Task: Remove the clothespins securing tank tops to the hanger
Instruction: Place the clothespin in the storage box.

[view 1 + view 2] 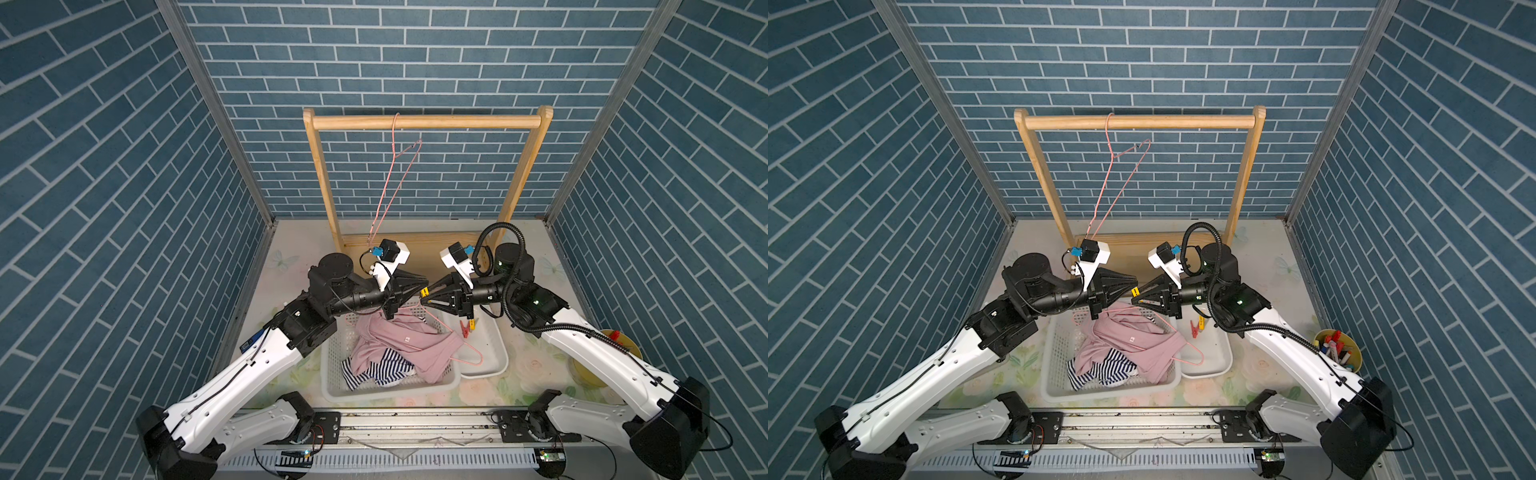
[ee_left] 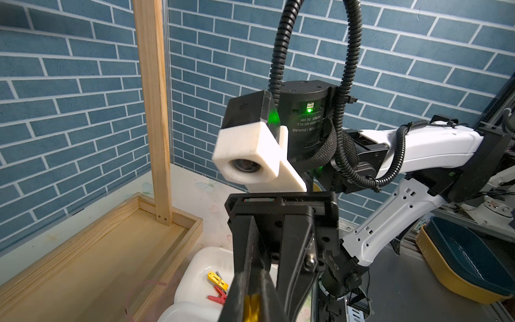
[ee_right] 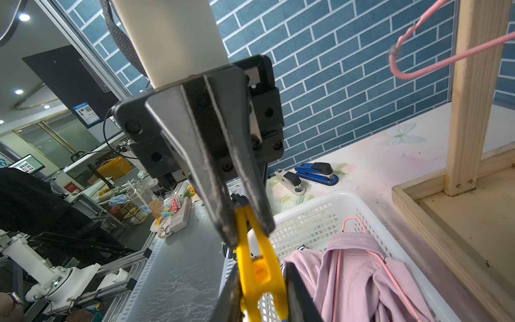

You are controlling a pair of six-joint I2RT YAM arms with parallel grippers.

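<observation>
Nearest the bench's front edge, the pink top [image 1: 399, 340] and the striped top [image 1: 374, 370] lay heaped in a white basket [image 1: 332, 374], free of any pin. A white tray [image 1: 494, 357] touched the basket's right side and held a red clothespin [image 1: 464, 330] and a yellow one [image 1: 471, 324]. Above the far rims of both, the two arms met tip to tip. The left pincer [image 3: 248, 223] was narrow, pinching the tail legs of another yellow clothespin [image 3: 252, 251]. The right pincer [image 3: 260, 278] was narrow too, its tips against both sides of the pin's nose end. The pin's long axis ran left to right along the line joining the pincers. The tray lay below on the right arm's side, so a drop there probably fell to that arm. Farthest back, a pink hanger [image 1: 390, 178] hung bare on the wooden rail.
</observation>
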